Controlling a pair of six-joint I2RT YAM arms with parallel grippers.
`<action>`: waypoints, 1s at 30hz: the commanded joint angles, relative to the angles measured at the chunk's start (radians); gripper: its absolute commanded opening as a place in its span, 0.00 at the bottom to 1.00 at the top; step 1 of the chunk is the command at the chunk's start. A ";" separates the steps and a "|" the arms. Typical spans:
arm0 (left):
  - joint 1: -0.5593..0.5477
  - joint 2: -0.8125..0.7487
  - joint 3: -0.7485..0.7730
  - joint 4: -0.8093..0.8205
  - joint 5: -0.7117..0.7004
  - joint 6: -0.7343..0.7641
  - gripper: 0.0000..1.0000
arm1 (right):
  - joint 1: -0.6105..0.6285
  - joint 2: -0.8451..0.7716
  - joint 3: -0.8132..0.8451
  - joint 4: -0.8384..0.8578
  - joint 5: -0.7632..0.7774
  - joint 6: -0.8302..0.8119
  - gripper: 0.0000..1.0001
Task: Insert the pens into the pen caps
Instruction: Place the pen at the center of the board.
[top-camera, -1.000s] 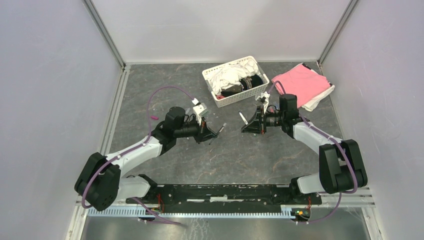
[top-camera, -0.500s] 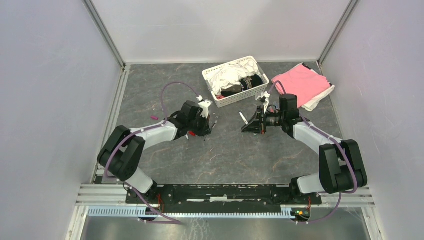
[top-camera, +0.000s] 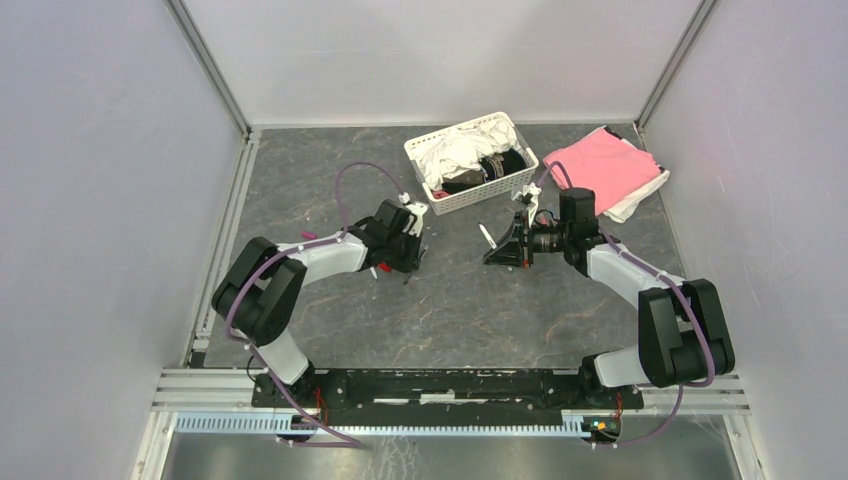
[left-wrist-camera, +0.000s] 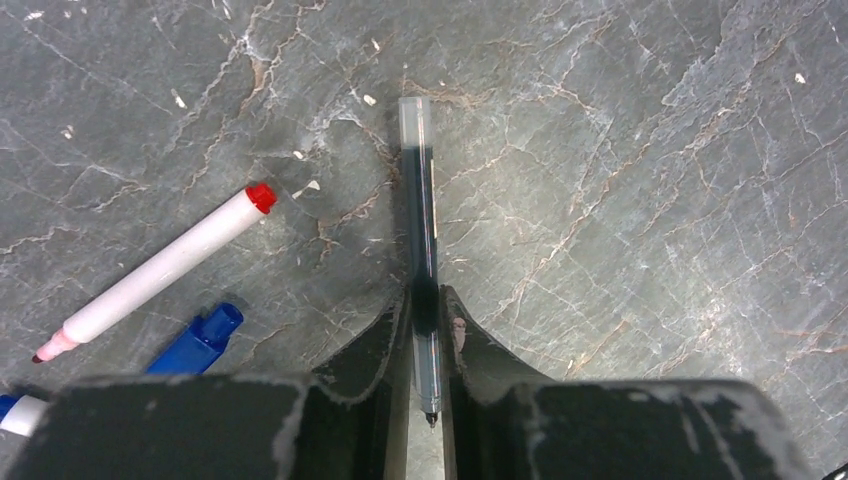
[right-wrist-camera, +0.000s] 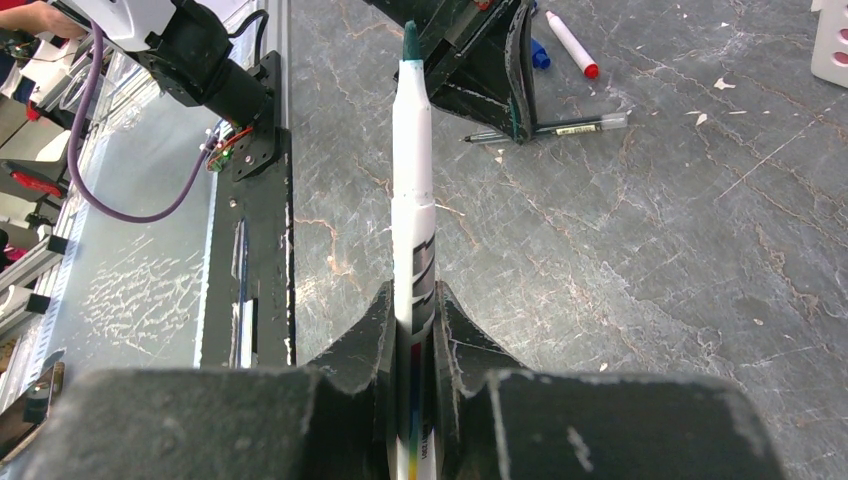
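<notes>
The white basket (top-camera: 468, 160), filled with cloths, stands at the far middle of the worktop (top-camera: 460, 320) and serves as the reference. On the near side of the basket, off its left corner, the left claw (left-wrist-camera: 425, 297) is lowered to the worktop. A dark slim pen (left-wrist-camera: 420, 200) lies flat between its fingers. The jaws stand close on either side of the barrel, but it cannot be told whether they press it or have released it. The pen's clear end points away from the claw. Beside this claw, on the side away from the basket, a white pen with a red end (left-wrist-camera: 160, 265) and a blue pen cap (left-wrist-camera: 195, 340) lie loose, near each other but apart. On the near side of the basket, off its right corner, the right claw (right-wrist-camera: 413, 300) is clenched on a white marker pen (right-wrist-camera: 412, 200). This pen is held clear of the worktop, its dark green tip aimed towards the left claw. A pink cloth (top-camera: 605, 170) lies just right of the basket.
</notes>
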 joint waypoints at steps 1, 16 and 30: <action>-0.007 -0.005 0.049 -0.021 -0.036 -0.041 0.23 | -0.003 -0.021 0.029 0.014 -0.023 -0.011 0.00; -0.008 -0.138 0.038 -0.015 -0.062 -0.081 0.35 | -0.004 -0.025 0.029 0.014 -0.025 -0.011 0.00; 0.058 -0.422 -0.085 0.102 -0.204 -0.213 0.64 | -0.005 -0.028 0.029 0.014 -0.027 -0.012 0.00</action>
